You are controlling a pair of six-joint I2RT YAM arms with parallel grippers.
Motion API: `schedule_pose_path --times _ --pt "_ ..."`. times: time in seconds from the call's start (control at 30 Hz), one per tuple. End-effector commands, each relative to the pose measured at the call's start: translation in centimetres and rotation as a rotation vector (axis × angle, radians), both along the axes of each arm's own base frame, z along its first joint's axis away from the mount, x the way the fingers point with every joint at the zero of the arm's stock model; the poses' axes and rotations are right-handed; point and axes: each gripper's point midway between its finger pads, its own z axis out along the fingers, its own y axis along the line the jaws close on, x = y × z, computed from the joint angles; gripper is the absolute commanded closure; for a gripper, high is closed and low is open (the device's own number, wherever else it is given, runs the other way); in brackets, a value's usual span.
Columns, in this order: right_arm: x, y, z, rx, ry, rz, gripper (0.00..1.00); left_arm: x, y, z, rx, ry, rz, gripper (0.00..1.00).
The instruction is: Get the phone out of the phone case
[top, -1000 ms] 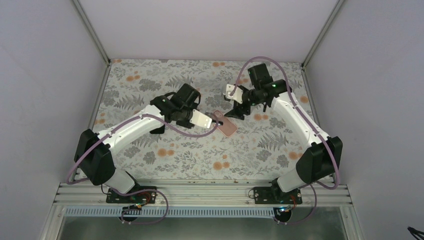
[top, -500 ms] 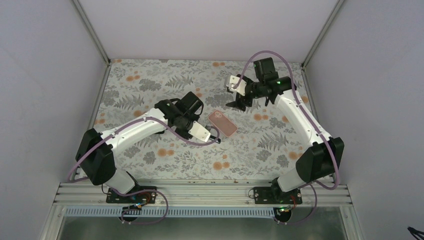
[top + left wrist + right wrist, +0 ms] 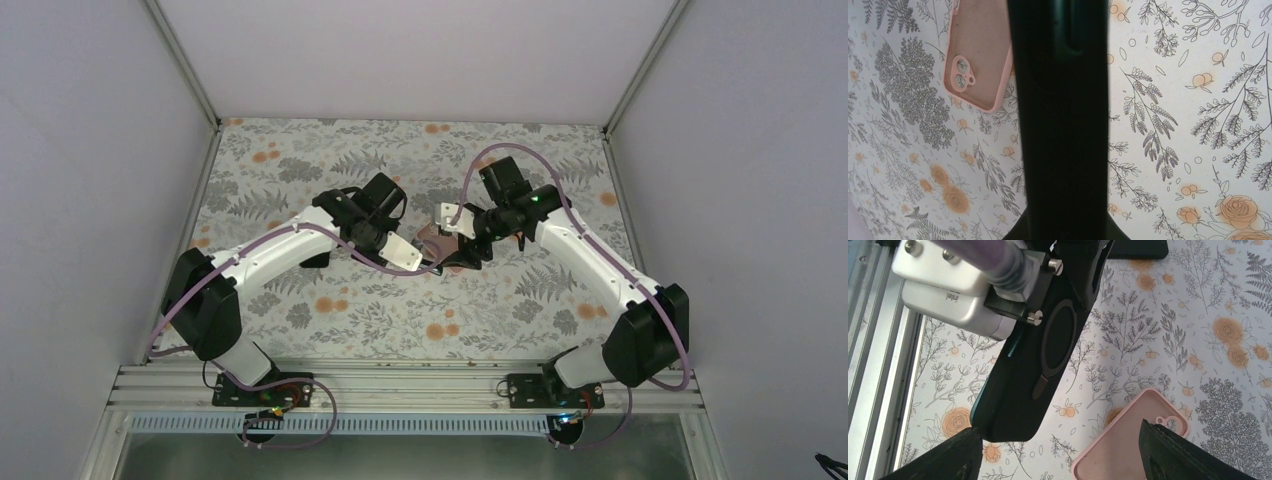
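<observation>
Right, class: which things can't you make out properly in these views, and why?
- phone: left wrist view, so close it's a dark slab, ends cut off top and bottom.
- pink case: cut off by the top edge there, by the bottom edge in the right wrist view; from above, partly hidden by the right gripper.

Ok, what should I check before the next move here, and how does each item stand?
1. Phone out of the phone case: ok, the case is empty.
2. Left gripper shut on the phone: ok.
3. Right gripper open, holding nothing: ok.
4. Case lying flat on the table, apart from the phone: ok.
5. Phone's lower end clear of the table: cannot tell.
</observation>
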Motion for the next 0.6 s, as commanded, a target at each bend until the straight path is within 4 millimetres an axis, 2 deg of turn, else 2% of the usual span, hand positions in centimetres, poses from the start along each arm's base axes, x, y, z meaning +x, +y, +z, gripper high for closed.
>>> schedule_pose_path --times 0.0,0.57 --pt "-0.4 0.6 0.9 0.053 -0.007 -0.006 0.20 0.4 -1.4 2.0 -0.074 -0.028 -0.019 0.98" --pt "-2.5 1.1 -0.2 0.032 0.062 0.030 0.23 0.9 -1.4 2.1 -0.067 -0.049 -0.009 0.98"
